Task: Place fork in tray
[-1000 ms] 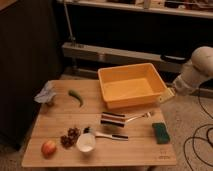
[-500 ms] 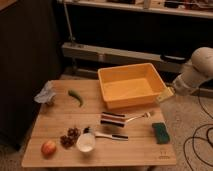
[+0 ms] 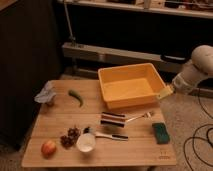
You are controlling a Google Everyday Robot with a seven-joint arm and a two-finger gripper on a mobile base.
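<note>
gripper (image 3: 166, 92): above table's right edge, just beside tray (image 3: 131, 102) front-right corner; open or closed, cannot tell | fork (image 3: 138, 118): flat on table (image 3: 125, 150), in front of tray, toward right edge, near sponge (image 3: 161, 132) | tray: table's back right corner

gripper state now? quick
Gripper: state cannot be told; it hangs beside the tray's right wall. Fork lies on the table, not held.

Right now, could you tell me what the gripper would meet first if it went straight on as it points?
Probably the fork or the table in front of the tray; the gripper hangs beside it, though depth is unclear.
</note>
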